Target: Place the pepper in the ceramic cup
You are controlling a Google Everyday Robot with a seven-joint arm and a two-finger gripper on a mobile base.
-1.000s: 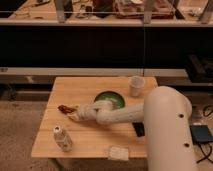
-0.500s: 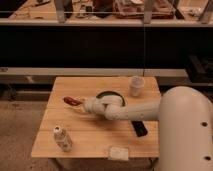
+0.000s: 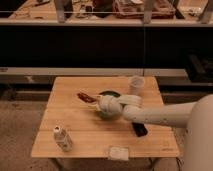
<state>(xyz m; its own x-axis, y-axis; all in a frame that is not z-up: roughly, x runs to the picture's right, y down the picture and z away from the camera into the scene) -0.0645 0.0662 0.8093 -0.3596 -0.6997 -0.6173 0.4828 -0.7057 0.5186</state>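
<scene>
The dark red-brown pepper (image 3: 85, 97) is held at the tip of my gripper (image 3: 94, 101), lifted a little above the wooden table (image 3: 70, 117), just left of the green bowl (image 3: 111, 94). My white arm reaches in from the lower right and covers most of the bowl. The off-white ceramic cup (image 3: 136, 84) stands upright at the table's far right, behind the arm and to the right of the pepper.
A small white labelled bottle (image 3: 62, 138) stands near the front left. A flat white packet (image 3: 118, 153) lies at the front edge. A dark object (image 3: 139, 129) lies under my arm. A dark counter runs behind the table.
My gripper has carried the pepper up off the left of the table and rightward toward the bowl and cup. The arm has swung right with it.
</scene>
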